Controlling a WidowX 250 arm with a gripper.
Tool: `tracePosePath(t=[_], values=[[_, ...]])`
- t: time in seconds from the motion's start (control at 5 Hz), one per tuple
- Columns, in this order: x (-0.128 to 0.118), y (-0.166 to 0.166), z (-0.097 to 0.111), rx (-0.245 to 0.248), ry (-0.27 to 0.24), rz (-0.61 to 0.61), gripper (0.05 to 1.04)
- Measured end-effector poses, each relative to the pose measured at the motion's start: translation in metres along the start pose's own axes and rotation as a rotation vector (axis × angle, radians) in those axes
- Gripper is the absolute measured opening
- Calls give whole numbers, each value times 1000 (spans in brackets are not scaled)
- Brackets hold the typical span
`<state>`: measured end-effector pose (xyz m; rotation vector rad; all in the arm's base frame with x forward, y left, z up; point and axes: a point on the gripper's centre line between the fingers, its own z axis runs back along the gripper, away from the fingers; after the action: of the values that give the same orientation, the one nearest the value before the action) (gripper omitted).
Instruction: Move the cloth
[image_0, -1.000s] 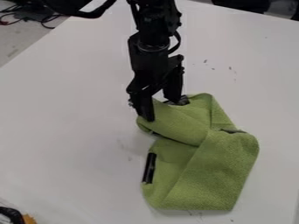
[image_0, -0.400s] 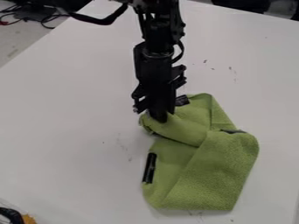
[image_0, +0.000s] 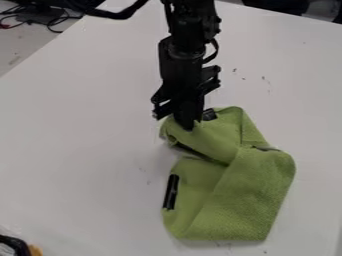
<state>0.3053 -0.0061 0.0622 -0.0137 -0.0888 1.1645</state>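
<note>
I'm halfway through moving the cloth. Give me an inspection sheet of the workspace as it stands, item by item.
Surface: white table, with a few small dark marks right of the arm and below the cloth.
Job's things: green cloth, folded over itself and bunched at its upper left; a black strip at its left edge.
Clutter: a black and orange item at the lower left corner.
Gripper: black gripper, fingers together on the cloth's upper left part.
Cables: dark tangle beyond the table, upper left.
Surroundings: grey floor at upper left; dark objects past the far edge, upper right.
</note>
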Motion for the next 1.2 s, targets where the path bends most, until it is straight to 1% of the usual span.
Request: tracePosePath(t=[0.2,0.4,0.6,0.8,1.0,1.2], values=[[-5,-19,18,-2,-81,-93,58],[-12,-48,33,-13,-123,-162,58],[-21,-77,35,-27,-143,-252,58],[-29,-98,31,-28,-147,-326,58],[-34,-112,21,-29,-132,-379,58],[-41,-126,7,-1,-107,-443,58]])
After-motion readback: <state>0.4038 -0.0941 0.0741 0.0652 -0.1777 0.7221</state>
